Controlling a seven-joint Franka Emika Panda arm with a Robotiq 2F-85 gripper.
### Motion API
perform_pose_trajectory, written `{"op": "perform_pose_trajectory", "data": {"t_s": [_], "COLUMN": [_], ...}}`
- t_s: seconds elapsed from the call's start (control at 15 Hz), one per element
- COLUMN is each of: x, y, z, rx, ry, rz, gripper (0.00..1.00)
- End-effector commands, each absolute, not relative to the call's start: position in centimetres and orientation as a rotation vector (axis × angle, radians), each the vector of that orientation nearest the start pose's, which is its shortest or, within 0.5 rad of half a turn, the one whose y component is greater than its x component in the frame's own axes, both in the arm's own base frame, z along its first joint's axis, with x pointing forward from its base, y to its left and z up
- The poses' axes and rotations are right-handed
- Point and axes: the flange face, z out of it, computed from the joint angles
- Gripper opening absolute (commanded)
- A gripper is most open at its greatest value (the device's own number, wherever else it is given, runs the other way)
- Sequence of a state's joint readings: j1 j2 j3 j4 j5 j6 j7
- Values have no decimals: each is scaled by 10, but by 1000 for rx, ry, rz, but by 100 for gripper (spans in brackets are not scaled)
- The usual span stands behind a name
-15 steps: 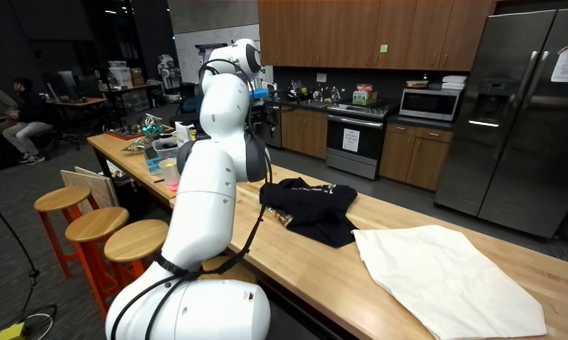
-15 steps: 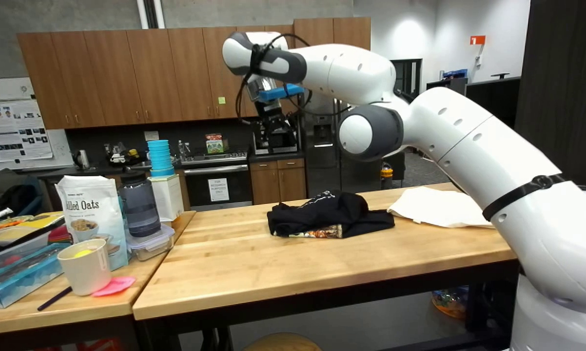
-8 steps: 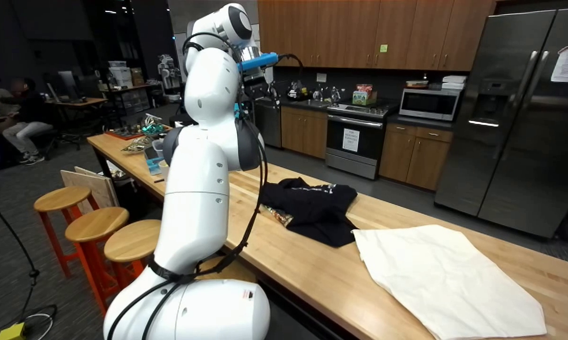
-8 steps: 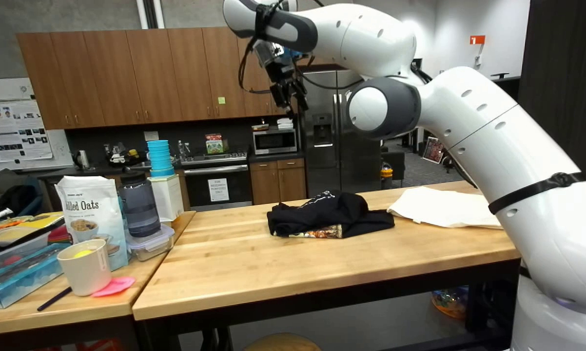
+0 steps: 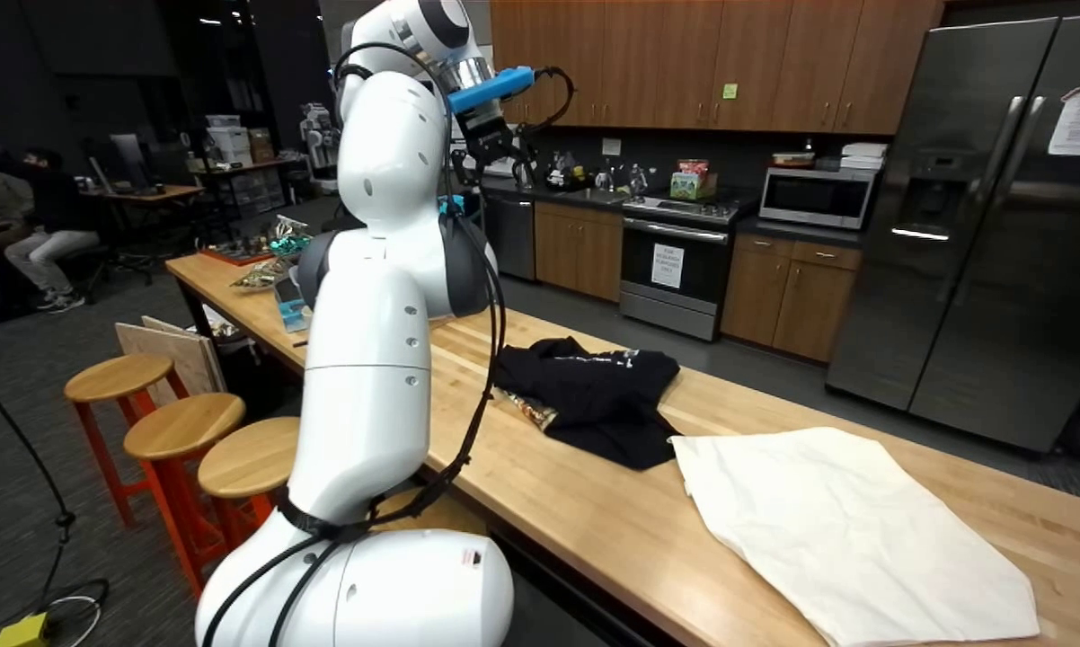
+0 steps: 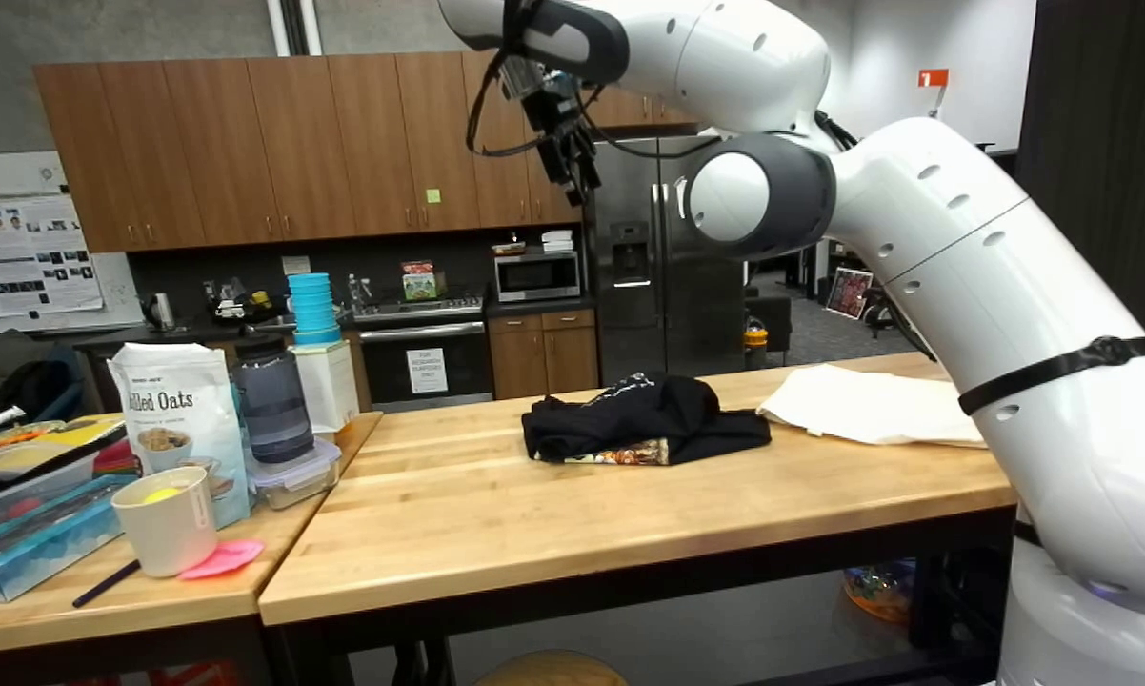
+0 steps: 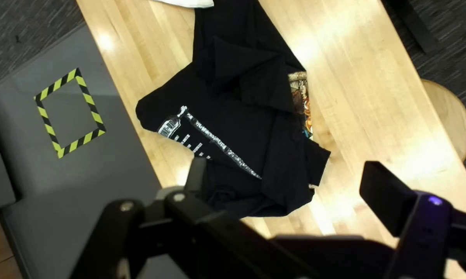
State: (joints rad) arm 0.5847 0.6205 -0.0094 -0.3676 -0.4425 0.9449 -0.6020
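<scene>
Gripper (image 7: 286,174): spread wide, holding nothing, higher than a second ago
Shirt (image 7: 237,116): bunched on the table (image 6: 496,534), unmoved, well below
Arm (image 6: 944,238): raised, so handling has likely paused

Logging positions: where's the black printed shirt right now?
In both exterior views, the black printed shirt lies crumpled on the wooden table, just left of the cream cloth.

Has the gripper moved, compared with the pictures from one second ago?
Yes, upward: in an exterior view, the gripper overlapped the microwave one second ago, and now it appears above it.
</scene>
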Motion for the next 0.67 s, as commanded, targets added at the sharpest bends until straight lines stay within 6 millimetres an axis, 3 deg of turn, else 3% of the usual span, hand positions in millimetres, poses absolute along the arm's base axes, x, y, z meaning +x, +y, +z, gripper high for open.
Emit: {"op": "perform_pose_trajectory", "data": {"t_s": [0.0,0.2,0.6], "x": [547,565,594], "y": [274,279,287], "z": [737,737,723], "rx": [-3238,-3248,-3295], "ry": [-1402,-1290,-1150], "rz": [-120,-326,-528], "gripper": [100,100,100]}}
